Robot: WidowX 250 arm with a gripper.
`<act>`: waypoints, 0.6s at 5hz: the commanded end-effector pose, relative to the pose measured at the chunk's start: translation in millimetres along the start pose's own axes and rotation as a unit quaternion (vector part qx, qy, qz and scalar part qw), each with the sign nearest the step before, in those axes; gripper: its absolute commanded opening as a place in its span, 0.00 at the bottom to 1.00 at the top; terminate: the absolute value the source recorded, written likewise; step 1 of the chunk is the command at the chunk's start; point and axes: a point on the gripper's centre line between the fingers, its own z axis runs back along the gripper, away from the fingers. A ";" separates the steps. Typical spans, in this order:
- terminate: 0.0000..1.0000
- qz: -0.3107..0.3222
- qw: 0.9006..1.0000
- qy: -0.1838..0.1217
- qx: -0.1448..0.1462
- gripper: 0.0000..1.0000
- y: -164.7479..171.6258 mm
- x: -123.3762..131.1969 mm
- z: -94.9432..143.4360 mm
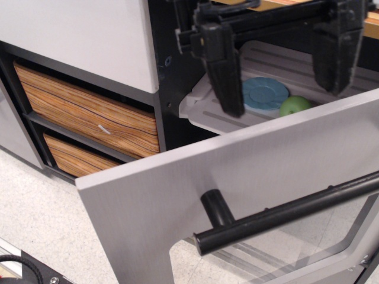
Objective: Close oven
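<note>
Flooring is pale speckled vinyl, running under a toy kitchen unit w/ a plain white upper panel. Two wood-grain drawers sit stacked at left in a black frame. One oven, brushed silver-grey door w/ clear window, hangs wide open toward the camera, filling the lower right; one thick black bar handle crosses its front. Inside, on the ribbed grey interior: one round blue plate and one green apple, just beside each other. One black gripper hangs above the door's top edge, fingers spread wide apart, nothing between them.
</note>
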 end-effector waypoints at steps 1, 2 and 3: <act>0.00 0.008 0.999 -0.021 0.035 1.00 -0.7 5.3 -32.6; 0.00 0.017 0.999 -0.032 0.032 1.00 2.3 16.0 -36.9; 0.00 0.020 0.998 -0.058 0.015 1.00 3.9 27.0 -26.4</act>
